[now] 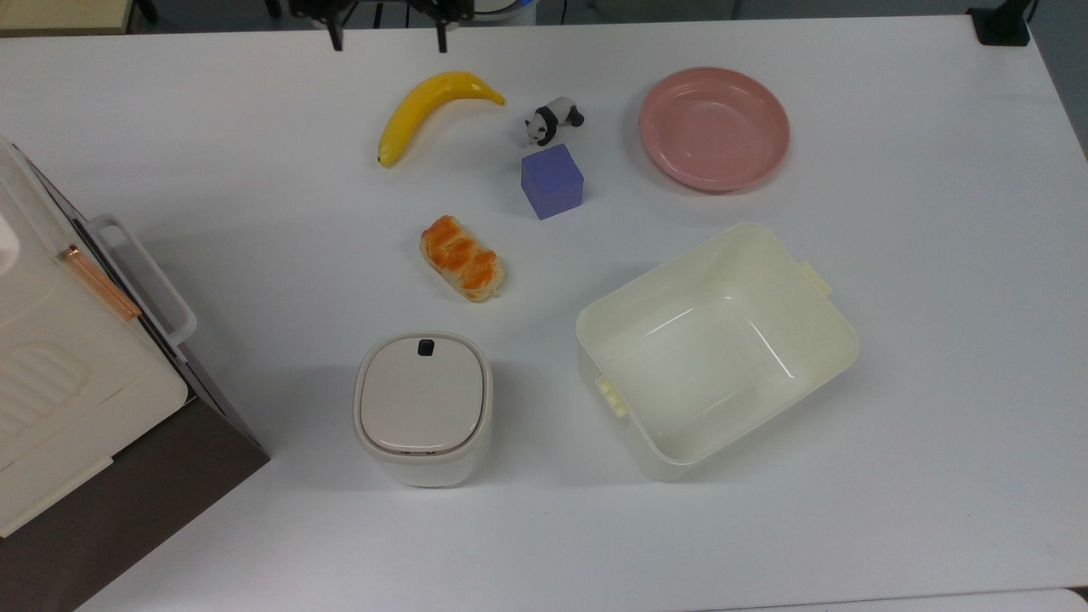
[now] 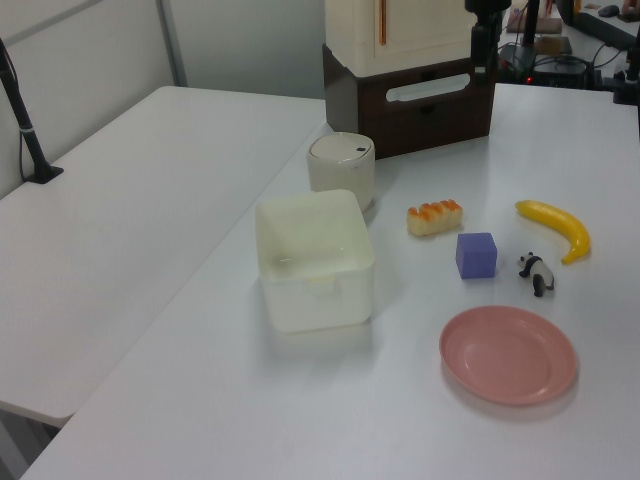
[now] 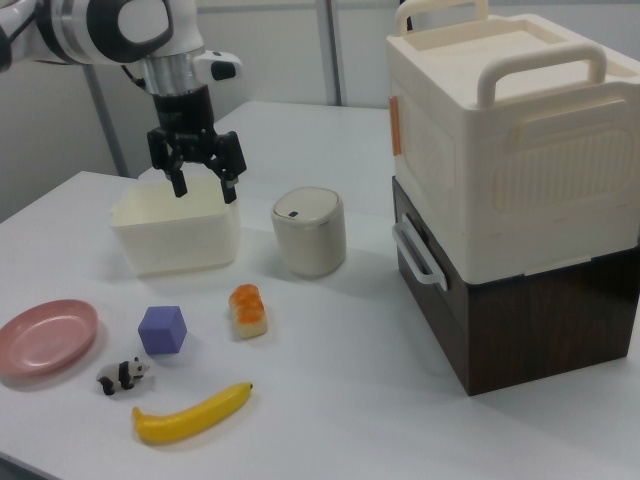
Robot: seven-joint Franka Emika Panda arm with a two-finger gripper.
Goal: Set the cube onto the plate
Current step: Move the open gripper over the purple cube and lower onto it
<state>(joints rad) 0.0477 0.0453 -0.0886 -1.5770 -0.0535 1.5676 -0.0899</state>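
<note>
Your pincer hangs high above the white bench, its 2 fingers spread apart and holding nothing; in the top view it is cut off at the upper edge, with just the fingertips poking in. The blue-purple cube sits on the bench just below the panda figurine in the top view, well apart from the pink plate toward the top view's right. Around it you see a banana, a bread roll, a lidded cream bin and a cream tub. A cream case stacked on a dark brown box runs off the top view's left edge
</note>
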